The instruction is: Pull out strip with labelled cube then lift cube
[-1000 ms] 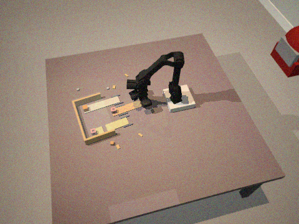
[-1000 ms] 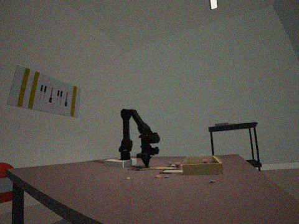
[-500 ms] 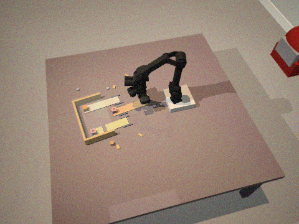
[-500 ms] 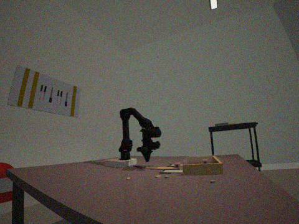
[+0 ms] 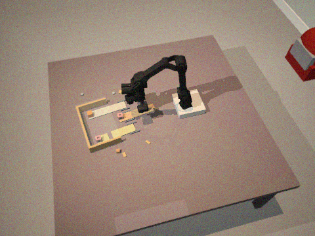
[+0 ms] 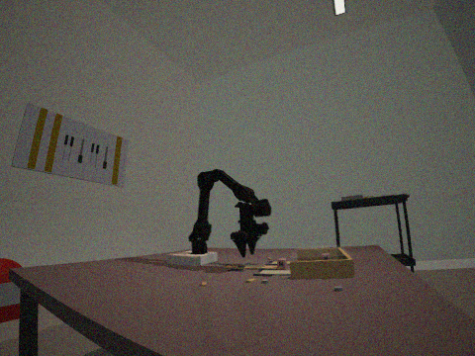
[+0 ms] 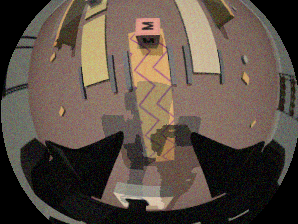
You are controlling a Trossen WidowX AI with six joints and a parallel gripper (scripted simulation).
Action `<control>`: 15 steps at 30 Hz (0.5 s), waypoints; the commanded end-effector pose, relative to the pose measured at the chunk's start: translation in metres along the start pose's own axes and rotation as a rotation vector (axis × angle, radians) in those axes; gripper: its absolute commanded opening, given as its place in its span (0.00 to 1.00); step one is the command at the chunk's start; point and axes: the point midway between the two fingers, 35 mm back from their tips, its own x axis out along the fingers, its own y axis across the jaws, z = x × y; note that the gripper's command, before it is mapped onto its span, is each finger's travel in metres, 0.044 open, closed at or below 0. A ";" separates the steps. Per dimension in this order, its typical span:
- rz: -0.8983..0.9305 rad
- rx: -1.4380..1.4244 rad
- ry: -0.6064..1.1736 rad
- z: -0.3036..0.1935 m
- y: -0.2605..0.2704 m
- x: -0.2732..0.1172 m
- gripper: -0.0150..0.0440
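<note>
An orange strip with purple zigzags (image 7: 152,95) (image 5: 136,112) lies in one piece, its near end beyond the grey guide rails. A pink cube marked M (image 7: 148,27) (image 5: 120,115) (image 6: 282,262) sits on its far end. A yellow strip (image 7: 95,52) (image 5: 123,131) is split by a gap from a short piece (image 5: 105,136) beside another pink cube (image 5: 98,138). A cream strip (image 7: 200,45) (image 5: 109,109) has an orange cube (image 5: 90,113) at its far end. My gripper (image 7: 157,136) (image 6: 247,254) is open and empty above the zigzag strip's near part.
A low wooden wall (image 5: 84,128) (image 6: 322,270) borders the strips on three sides. Small orange and grey bits lie outside it, among them an orange block (image 5: 118,151) and a grey bit (image 5: 82,94). The white arm base (image 5: 193,111) stands behind the gripper.
</note>
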 end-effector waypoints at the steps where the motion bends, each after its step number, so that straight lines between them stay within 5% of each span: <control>1: -0.004 0.004 -0.001 0.015 0.002 -0.002 1.00; 15: -0.003 0.004 -0.007 0.069 0.009 -0.010 1.00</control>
